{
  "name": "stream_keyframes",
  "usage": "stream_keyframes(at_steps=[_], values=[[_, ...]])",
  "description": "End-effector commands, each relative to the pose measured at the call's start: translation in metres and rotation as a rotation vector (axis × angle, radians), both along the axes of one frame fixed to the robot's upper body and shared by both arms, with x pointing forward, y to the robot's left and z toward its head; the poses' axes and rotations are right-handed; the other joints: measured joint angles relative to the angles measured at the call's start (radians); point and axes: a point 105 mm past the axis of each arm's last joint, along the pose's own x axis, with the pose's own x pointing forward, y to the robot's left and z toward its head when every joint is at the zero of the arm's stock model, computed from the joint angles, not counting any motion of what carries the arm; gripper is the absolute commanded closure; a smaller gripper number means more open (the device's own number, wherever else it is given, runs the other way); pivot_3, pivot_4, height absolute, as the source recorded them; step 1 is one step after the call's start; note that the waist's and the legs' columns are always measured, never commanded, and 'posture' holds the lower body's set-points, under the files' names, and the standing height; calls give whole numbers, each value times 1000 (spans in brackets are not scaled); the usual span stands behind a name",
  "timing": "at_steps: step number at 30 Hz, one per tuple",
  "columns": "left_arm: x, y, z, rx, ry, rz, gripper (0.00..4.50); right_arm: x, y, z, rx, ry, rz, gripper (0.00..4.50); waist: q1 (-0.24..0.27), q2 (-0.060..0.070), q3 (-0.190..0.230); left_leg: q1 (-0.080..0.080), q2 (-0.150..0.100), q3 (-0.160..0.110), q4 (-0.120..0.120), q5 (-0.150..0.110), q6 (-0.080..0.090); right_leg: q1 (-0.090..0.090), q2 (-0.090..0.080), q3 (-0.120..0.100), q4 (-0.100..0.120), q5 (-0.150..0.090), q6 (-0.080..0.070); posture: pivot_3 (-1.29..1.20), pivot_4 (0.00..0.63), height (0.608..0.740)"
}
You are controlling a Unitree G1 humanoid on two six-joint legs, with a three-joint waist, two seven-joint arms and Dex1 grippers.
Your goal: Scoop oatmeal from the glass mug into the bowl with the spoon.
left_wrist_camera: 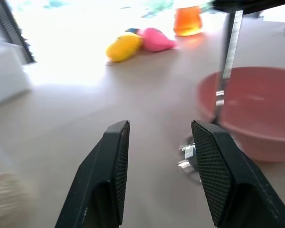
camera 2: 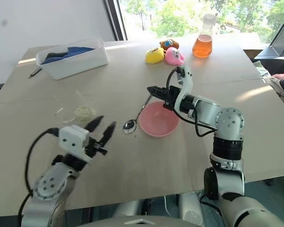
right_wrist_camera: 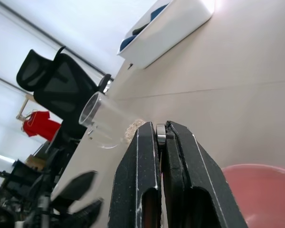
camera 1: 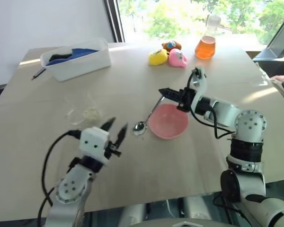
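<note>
Pale wooden table [camera 1: 132, 170], sunlit window [camera 1: 180, 14].

Shallow round pink bowl [camera 1: 168, 121] is set near the middle of the pale wooden table [camera 1: 132, 175]. Slim silver metal spoon [camera 1: 148, 117] is held by its handle in the right gripper, scoop end down just left of the bowl. Clear glass mug [camera 1: 80, 109] is found farther left, standing upright. White rectangular plastic tub [camera 1: 78, 59] is set behind, far left. Conical glass flask of orange liquid [camera 1: 206, 39] stands behind right, with yellow and pink toys [camera 1: 168, 56] to its left.
</note>
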Motion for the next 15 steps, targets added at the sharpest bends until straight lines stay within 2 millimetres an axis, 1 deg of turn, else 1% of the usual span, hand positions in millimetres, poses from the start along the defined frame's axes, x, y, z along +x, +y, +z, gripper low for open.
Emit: stream_keyframes(at_steps=[1,2,4,6,8,12,15], values=[[-11,26,23,133,-166,233,2374,11,-9,19,21,-76,-52,4500,1,0,0,0,0,0,0,0,0,0,0,0,0,0,0,0,150,740],[-13,38,20,138,-164,311,2374,14,-10,21,23,-87,-64,4500,1,0,0,0,0,0,0,0,0,0,0,0,0,0,0,0,150,740],[-14,61,8,103,-125,442,2374,19,-12,28,31,-112,-77,4500,0,0,0,0,0,0,0,0,0,0,0,0,0,0,0,0,150,740],[-12,70,-4,108,-84,471,2374,22,-12,37,54,-136,-76,4500,0,0,0,0,0,1,0,0,0,0,0,0,0,0,0,0,150,740],[-8,80,-9,112,-66,497,2374,22,-11,49,73,-157,-66,4500,-1,0,0,0,0,0,0,0,0,0,1,0,0,0,0,0,150,740],[-4,97,-7,115,-88,549,2374,18,-5,73,139,-175,-33,4500,-1,0,0,-1,0,0,0,0,0,-1,1,-1,0,0,0,0,150,740],[-4,105,-4,134,-104,581,2374,11,1,81,151,-187,-19,4500,-2,0,0,-1,0,0,0,0,0,-1,0,-1,0,0,0,0,150,740]])
